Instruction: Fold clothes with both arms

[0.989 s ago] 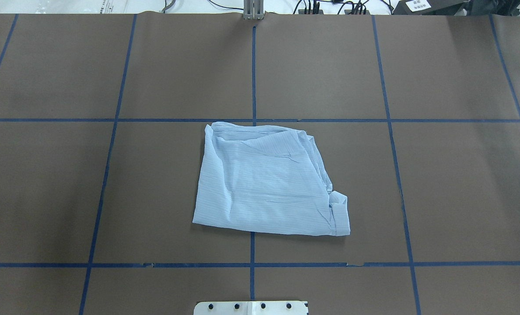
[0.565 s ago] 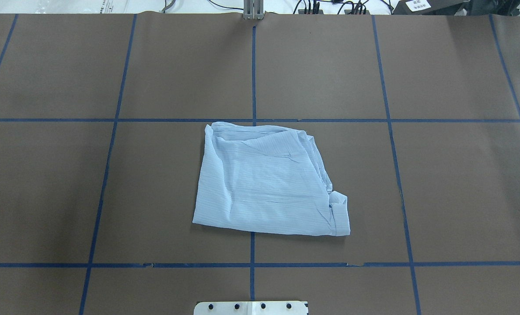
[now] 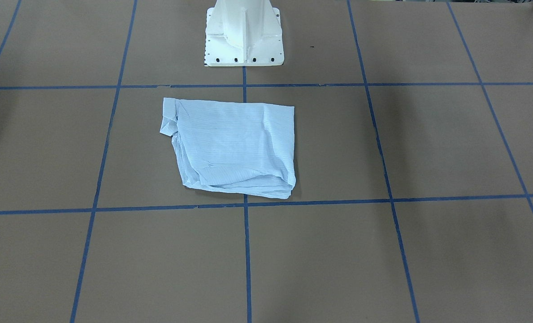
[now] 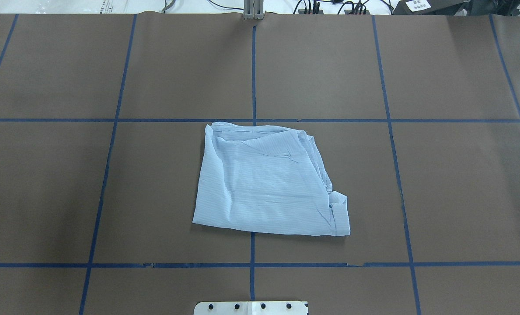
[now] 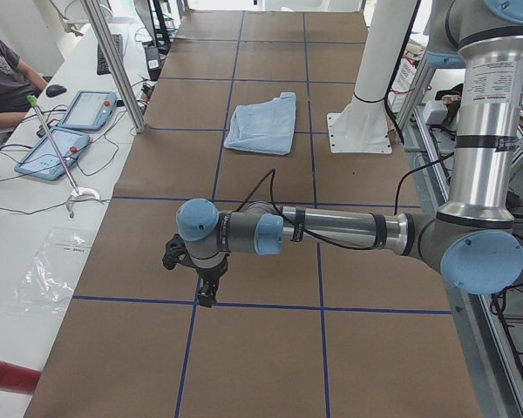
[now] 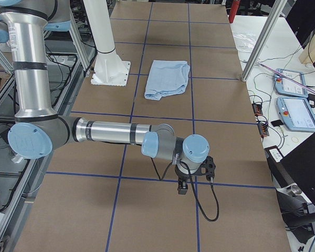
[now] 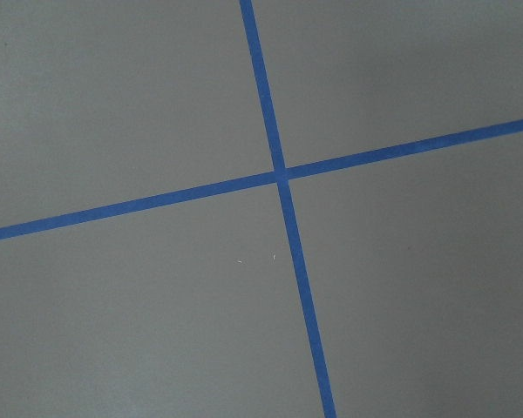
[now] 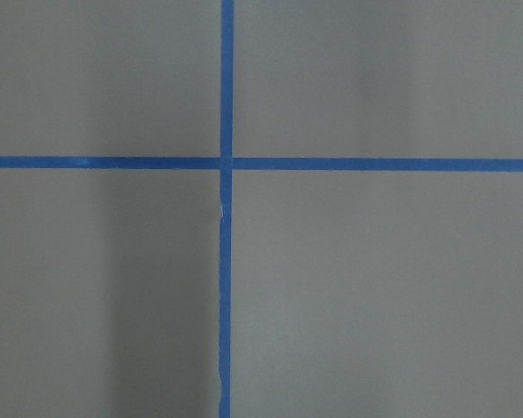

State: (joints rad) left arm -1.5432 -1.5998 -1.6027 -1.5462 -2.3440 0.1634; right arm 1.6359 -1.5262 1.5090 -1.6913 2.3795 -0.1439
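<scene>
Loosely folded, the thin striped shirt lies roughly square.

The shirt lies flat on the desk, directly in front of the pedestal base and near it. It straddles the tape line that runs out from the base's middle. The left end effector hangs over the desk well off to the base's left, and the right end effector well off to its right. Both are well apart from the shirt.
</scene>
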